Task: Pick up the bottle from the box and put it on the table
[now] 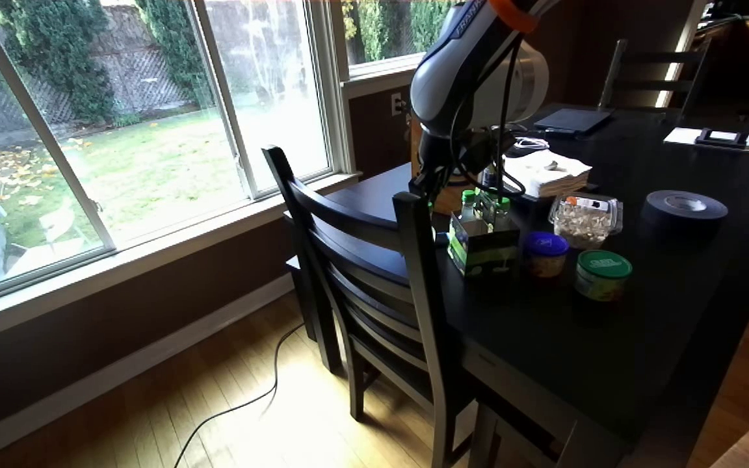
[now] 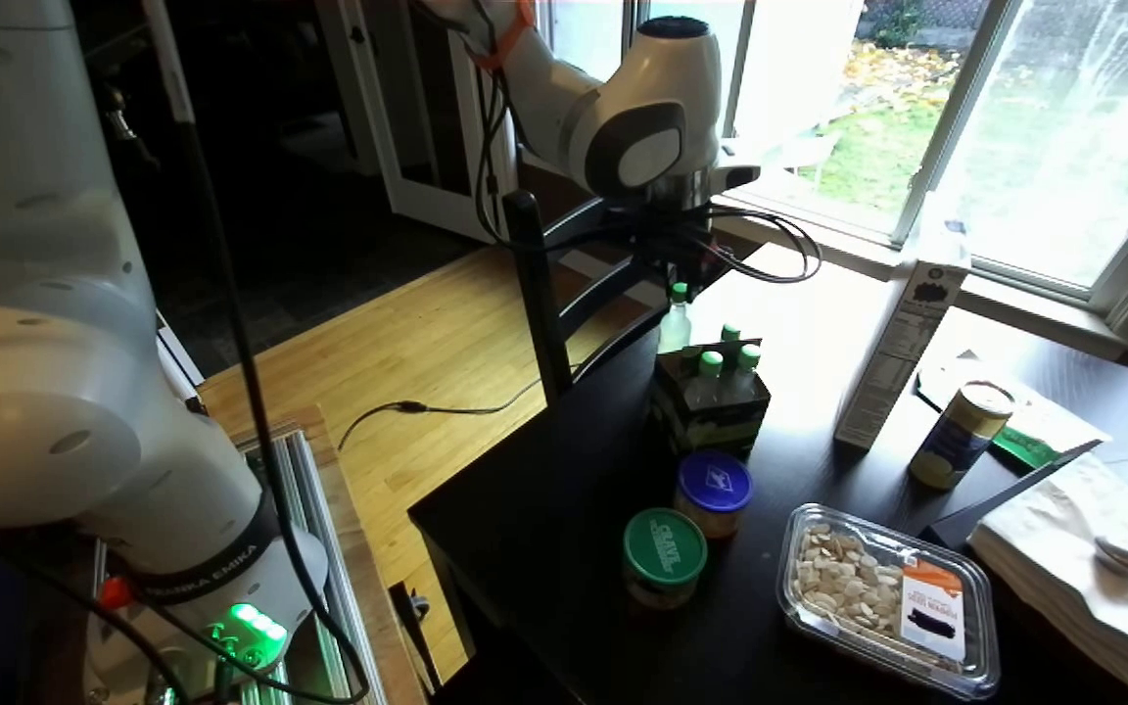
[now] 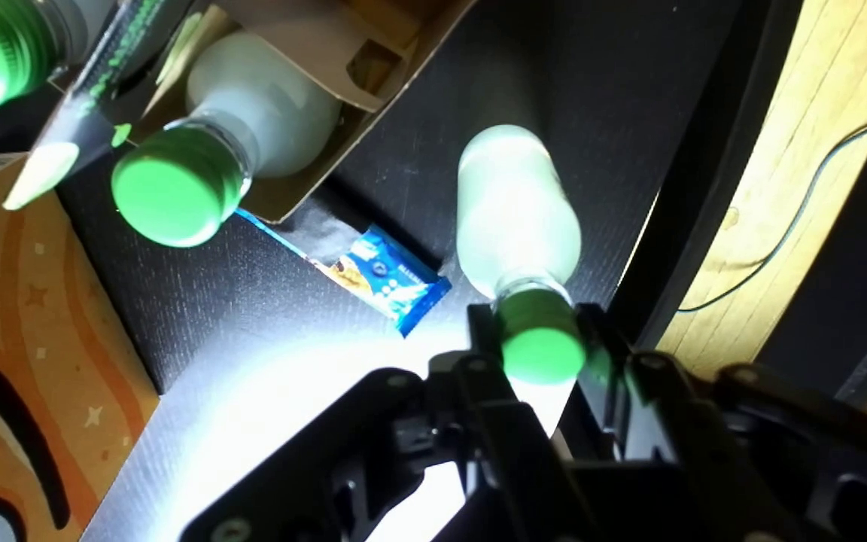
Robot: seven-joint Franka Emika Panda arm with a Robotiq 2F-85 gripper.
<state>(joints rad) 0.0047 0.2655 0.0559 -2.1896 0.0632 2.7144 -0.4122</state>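
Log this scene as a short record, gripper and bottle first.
gripper: closed on the cap of the bottle
bottle: green cap, outside the box, beside it
box: on the table, three more green-capped bottles showing inside
table: dark top
nearby: blue-lidded tub, green-lidded tub
unclear: whether the bottle's base touches the table

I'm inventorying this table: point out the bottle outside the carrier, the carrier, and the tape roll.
Green-capped bottle (image 3: 518,226): in the wrist view, whitish body.
Bottle carrier (image 1: 486,251): in an exterior view, side panel.
Tape roll (image 1: 684,223): in an exterior view, outer side.
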